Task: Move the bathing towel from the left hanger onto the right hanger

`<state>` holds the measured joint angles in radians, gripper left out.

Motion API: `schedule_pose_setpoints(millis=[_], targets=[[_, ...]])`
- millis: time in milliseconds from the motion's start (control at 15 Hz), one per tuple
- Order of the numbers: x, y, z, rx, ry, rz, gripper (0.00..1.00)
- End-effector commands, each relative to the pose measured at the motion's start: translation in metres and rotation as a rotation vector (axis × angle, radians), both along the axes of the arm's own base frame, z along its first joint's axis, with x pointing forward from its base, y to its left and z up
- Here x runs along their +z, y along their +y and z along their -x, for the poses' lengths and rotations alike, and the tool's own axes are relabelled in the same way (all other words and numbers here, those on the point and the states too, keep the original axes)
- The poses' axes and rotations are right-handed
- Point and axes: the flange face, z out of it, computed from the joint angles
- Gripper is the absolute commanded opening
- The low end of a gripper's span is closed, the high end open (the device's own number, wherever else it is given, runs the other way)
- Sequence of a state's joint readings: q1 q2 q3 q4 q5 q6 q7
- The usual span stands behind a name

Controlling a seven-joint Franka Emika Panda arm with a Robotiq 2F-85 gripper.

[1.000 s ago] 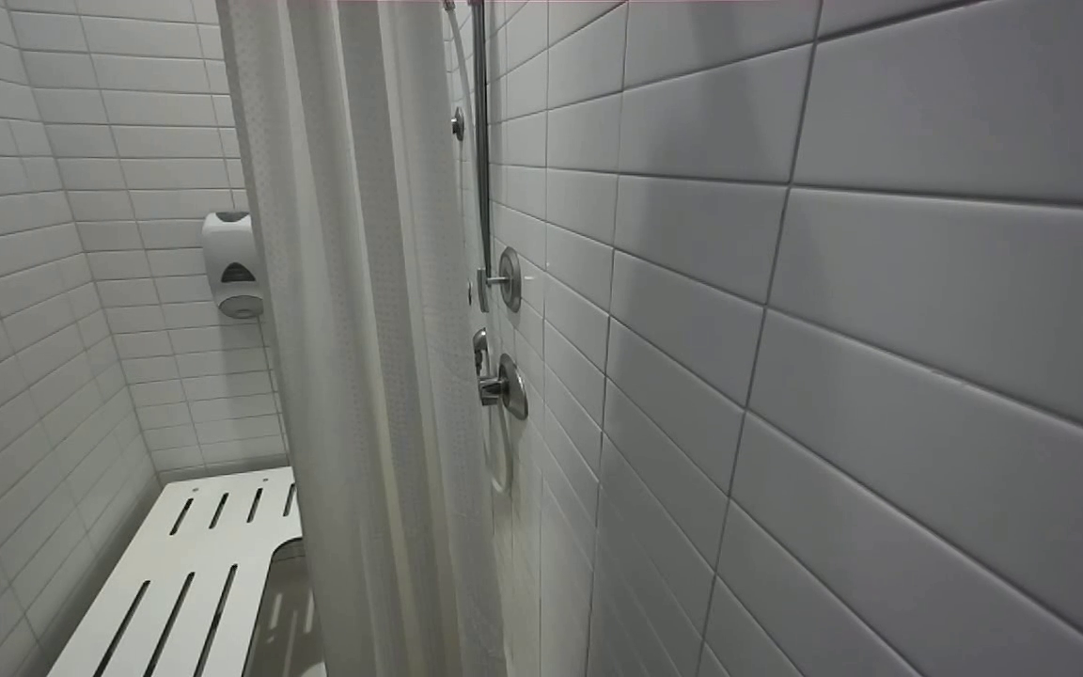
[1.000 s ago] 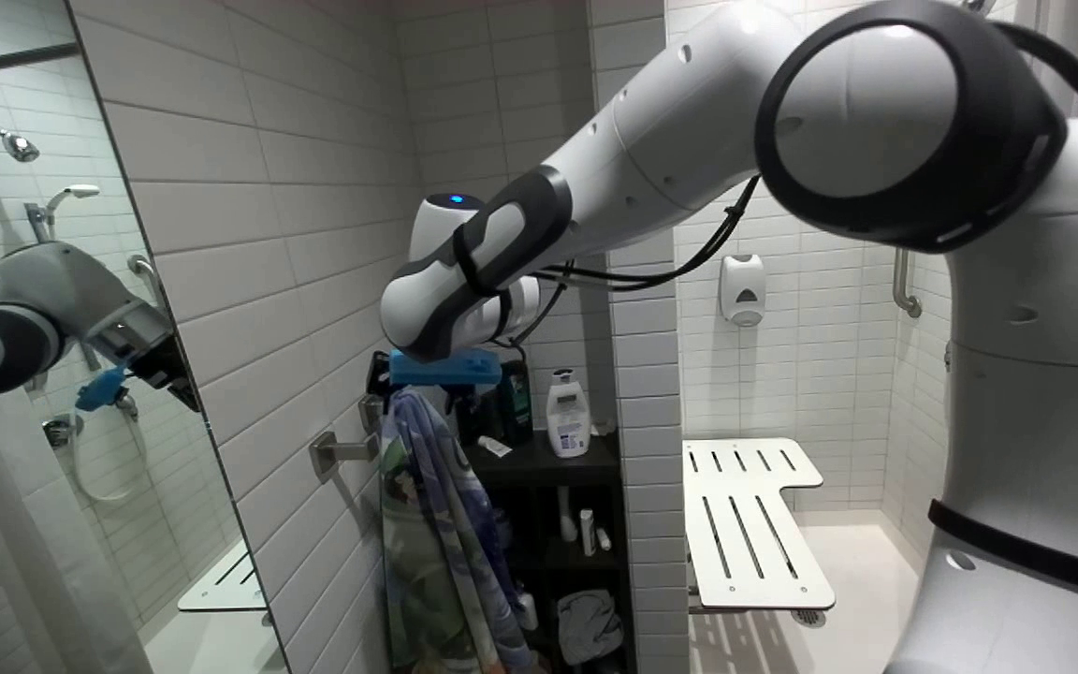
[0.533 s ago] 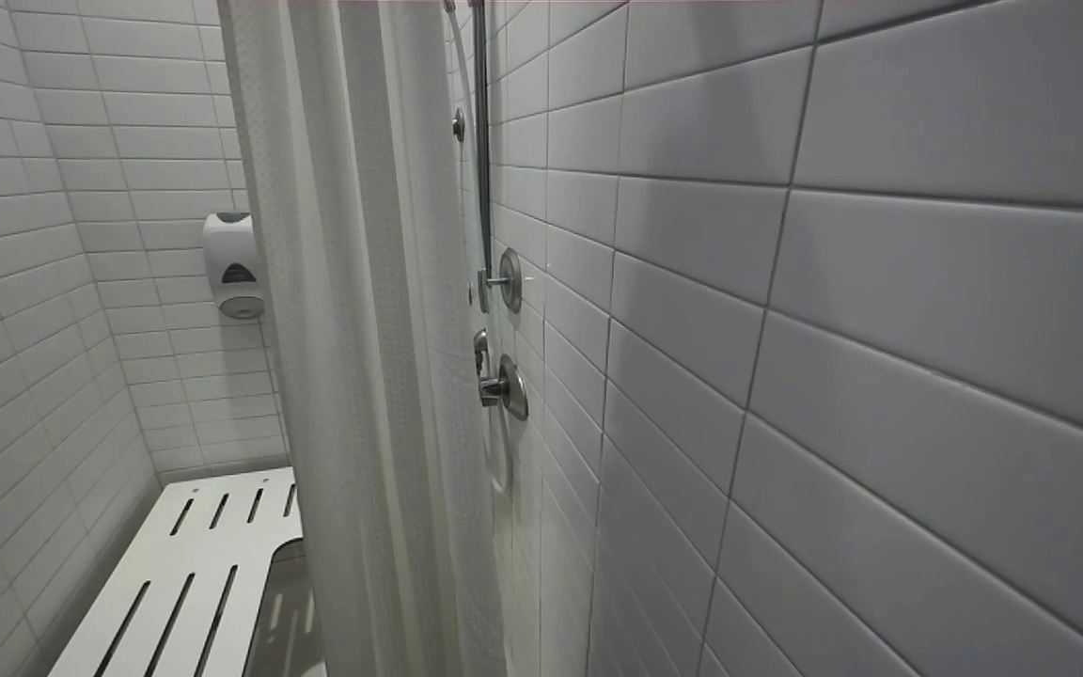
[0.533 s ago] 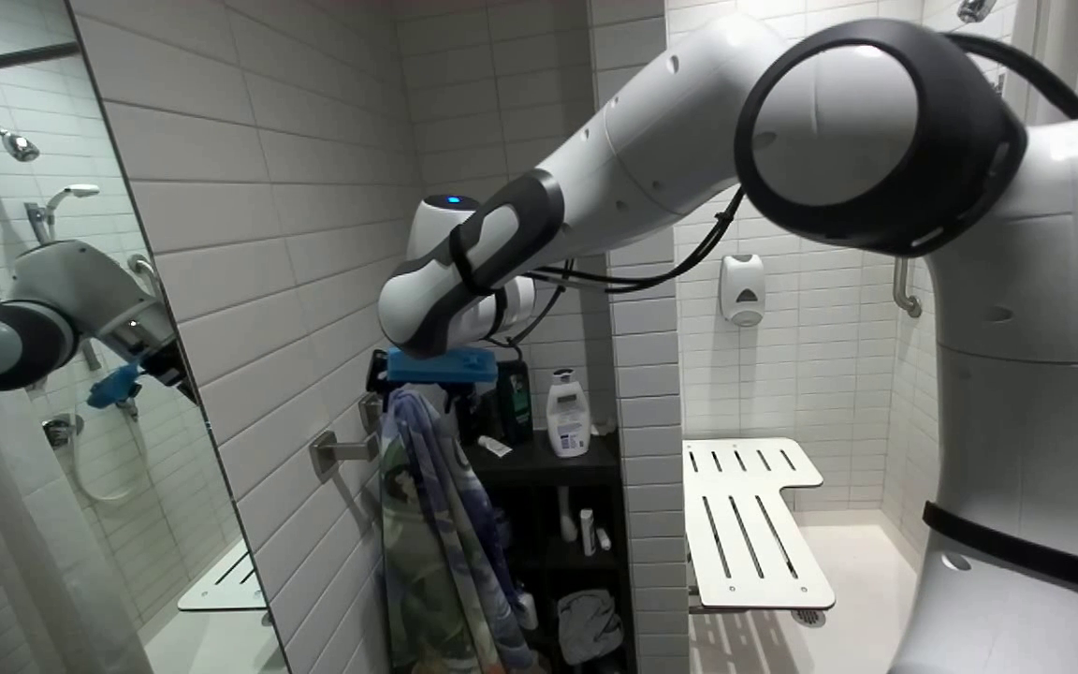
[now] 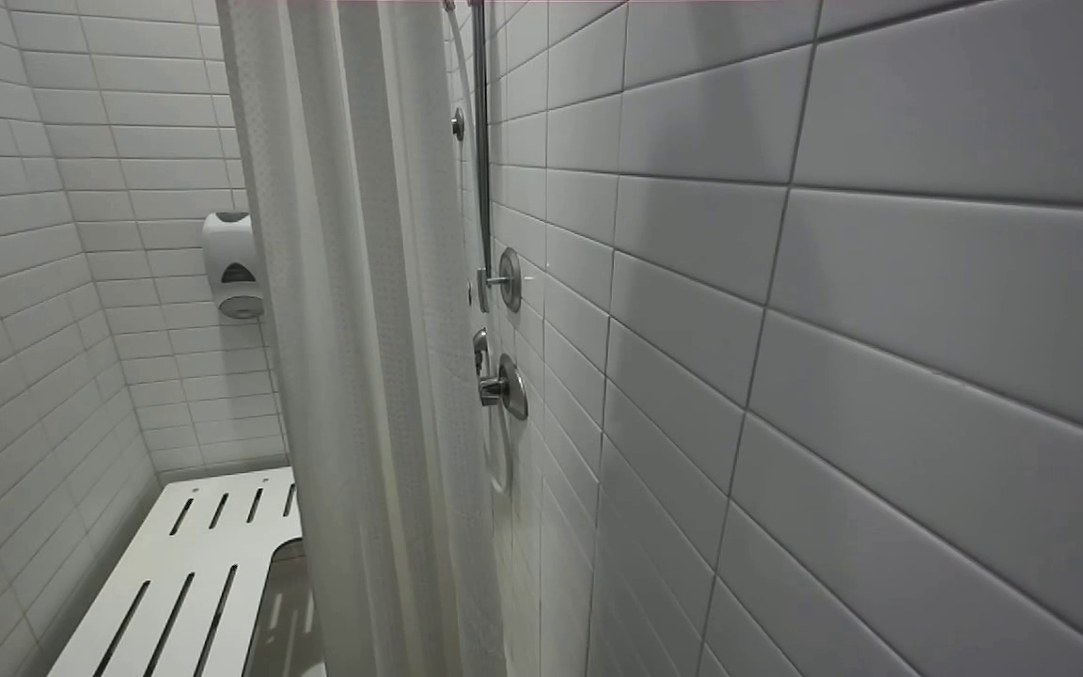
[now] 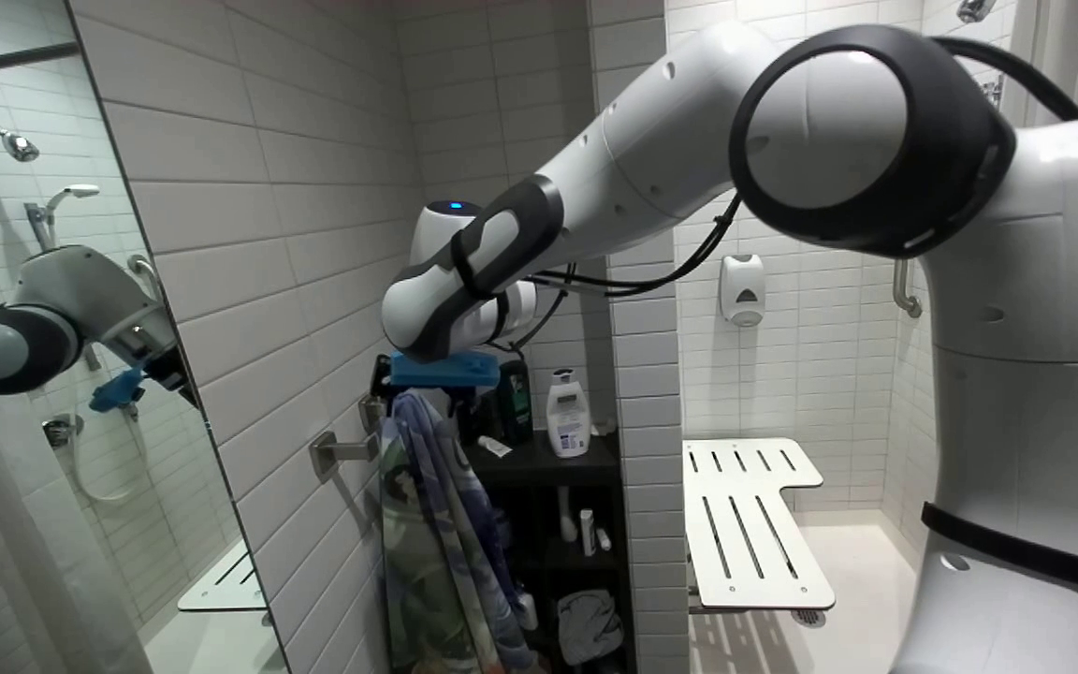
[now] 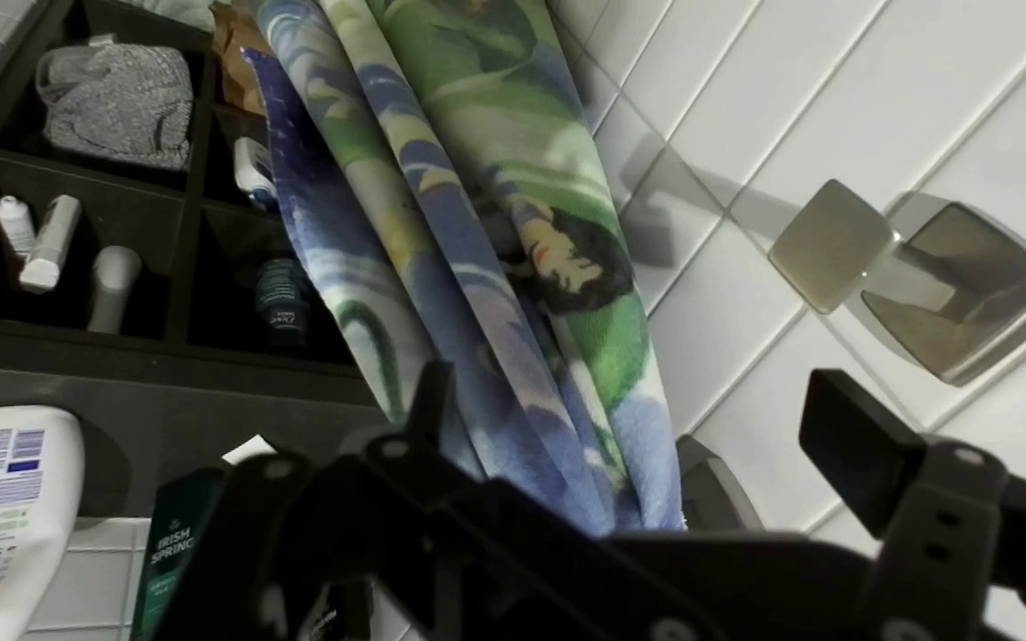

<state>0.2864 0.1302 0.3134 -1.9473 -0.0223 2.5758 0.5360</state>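
Note:
A patterned towel [image 6: 436,552] in blue, green and white hangs at the right, farther hanger [image 6: 370,412] on the tiled wall. The left hanger [image 6: 342,451], nearer that camera, carries nothing. In the wrist view, which stands upside down, the towel [image 7: 455,267] runs behind my gripper [image 7: 647,423], beside the right hanger's grey square [image 7: 720,494]; the loop or edge it hangs by is hidden. My jaws stand wide apart, one finger [image 7: 433,405] in front of the towel and the other over the bare wall. The left hanger [image 7: 834,245] sticks out beyond that finger.
A black shelf [image 6: 539,475] with a white bottle [image 6: 567,414] and several other toiletries stands just behind the towel. The tiled wall and mirror [image 6: 109,281] flank my arm. A slatted bench [image 6: 754,566] sits in the shower; a curtain [image 5: 363,329] hangs there.
My arm's elbow has swung a little left and down in an exterior view, while the wrist rose slightly and then sank again. Towel and hangers look unchanged, and the jaws have stayed open.

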Motion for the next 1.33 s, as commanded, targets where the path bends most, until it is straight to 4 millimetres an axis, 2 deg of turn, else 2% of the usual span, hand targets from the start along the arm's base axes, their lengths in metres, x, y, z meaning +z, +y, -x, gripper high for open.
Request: schedule_pose_setpoints(millis=[0, 733, 1267], targets=[[-0.008, 0.003, -0.01, 0.005, 0.021, -0.006, 1.0], [-0.051, 0.026, -0.047, 0.029, 0.073, -0.02, 1.0], [-0.059, 0.025, -0.084, 0.028, 0.053, 0.015, 1.0]])
